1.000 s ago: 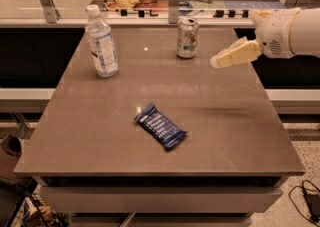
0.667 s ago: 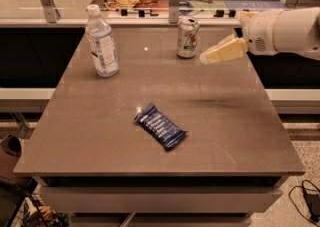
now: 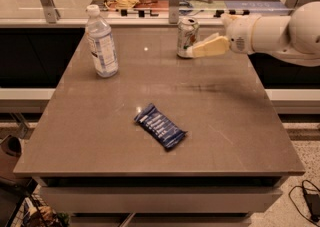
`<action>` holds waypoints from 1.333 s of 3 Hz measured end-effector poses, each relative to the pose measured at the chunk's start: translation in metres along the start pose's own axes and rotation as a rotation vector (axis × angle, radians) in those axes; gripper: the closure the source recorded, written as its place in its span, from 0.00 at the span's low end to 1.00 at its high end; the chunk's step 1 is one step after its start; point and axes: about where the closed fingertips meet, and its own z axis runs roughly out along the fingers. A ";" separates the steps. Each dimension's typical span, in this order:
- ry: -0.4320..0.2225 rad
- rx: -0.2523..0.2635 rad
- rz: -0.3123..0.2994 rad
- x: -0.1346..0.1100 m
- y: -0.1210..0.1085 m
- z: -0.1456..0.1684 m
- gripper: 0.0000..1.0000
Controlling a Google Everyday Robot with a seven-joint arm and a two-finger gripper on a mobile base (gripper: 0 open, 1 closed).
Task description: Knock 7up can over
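The 7up can (image 3: 186,36) stands upright near the far edge of the brown table (image 3: 100,136), right of centre. It is silvery-white with green and red marks. My gripper (image 3: 202,49) reaches in from the right on a white arm. Its cream-coloured fingertips (image 3: 210,47) touch or nearly touch the can's lower right side.
A clear water bottle (image 3: 101,42) with a white cap stands at the far left of the table. A blue snack packet (image 3: 160,125) lies near the middle. Behind the table runs a counter with metal posts (image 3: 173,1) and clutter.
My gripper has moved left across the table's far right side and has closed the gap to the can. The can, bottle and packet have not moved.
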 end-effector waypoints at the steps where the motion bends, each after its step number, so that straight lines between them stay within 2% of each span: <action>1: -0.051 -0.028 0.026 0.003 -0.003 0.028 0.00; 2: -0.087 -0.052 0.051 0.008 -0.006 0.052 0.00; 4: -0.114 -0.077 0.106 0.022 -0.015 0.080 0.00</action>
